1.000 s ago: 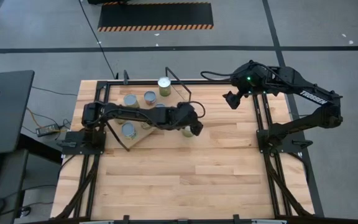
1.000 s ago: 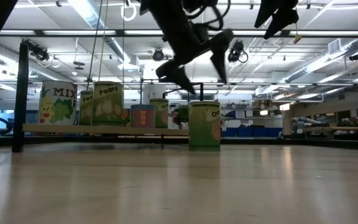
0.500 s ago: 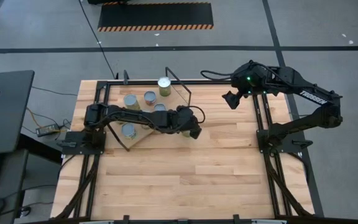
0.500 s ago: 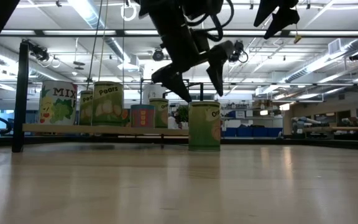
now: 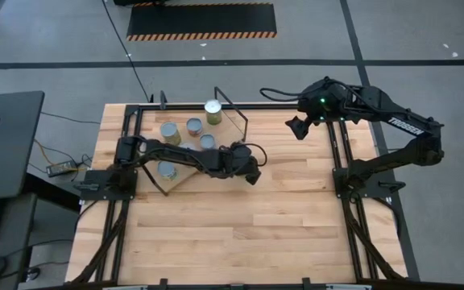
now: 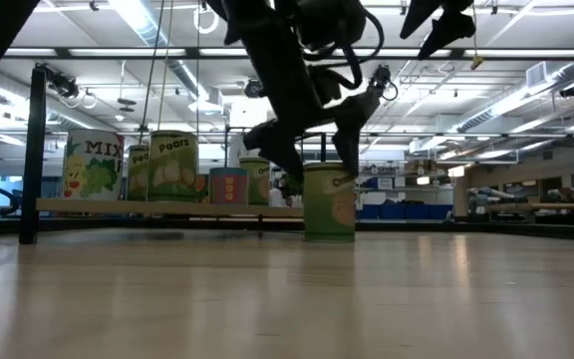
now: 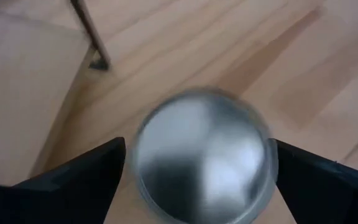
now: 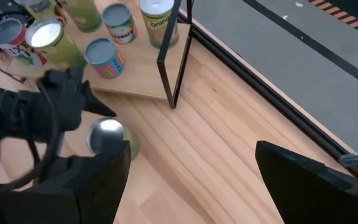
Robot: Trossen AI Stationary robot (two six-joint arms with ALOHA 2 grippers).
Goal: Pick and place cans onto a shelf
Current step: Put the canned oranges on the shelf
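Near the middle of the table (image 5: 296, 242), just off the shelf's (image 5: 185, 173) corner, I have my left gripper (image 6: 312, 160) lowered around 1 lone can (image 6: 329, 201) standing upright on the wood. Its fingers (image 7: 73, 177) are spread wide, 1 on each side of the silver lid, and I see no squeeze on it. On the shelf I count 7 more cans (image 5: 193, 125), all upright, toward the table's far edge. My right gripper (image 5: 294, 127) hangs high near the far right edge, fingers (image 8: 303, 180) wide apart, holding nothing.
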